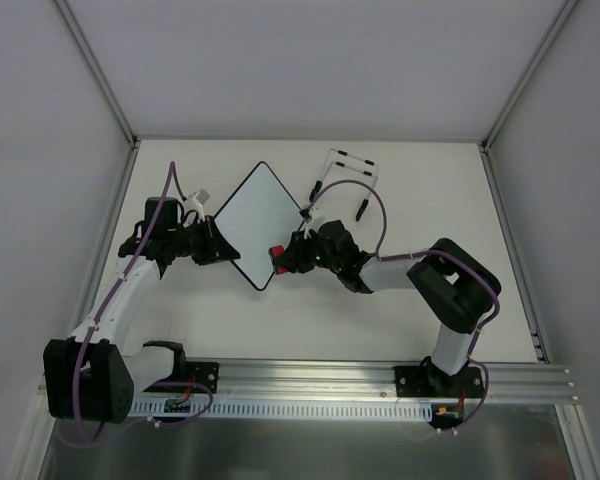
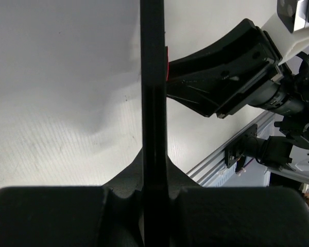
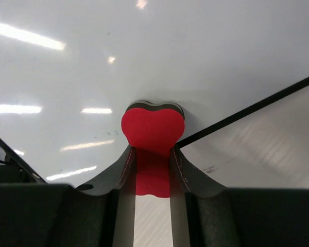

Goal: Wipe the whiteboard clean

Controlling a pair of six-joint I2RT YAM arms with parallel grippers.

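Left gripper point(image 1: 220, 243) clenched on the whiteboard's point(image 1: 255, 222) left frame edge. Right gripper point(image 1: 285, 258) grasps 1 red eraser point(image 3: 153, 128) against the board's near-right edge.

White table point(image 1: 440, 180): wire stand point(image 1: 352, 156) near far edge, whiteboard point(image 1: 250, 215) over its middle.

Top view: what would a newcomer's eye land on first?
The whiteboard shows as a plain white diamond mid-table, its left side clamped by the left gripper. At its lower right edge, the right gripper holds a small red eraser against the surface.
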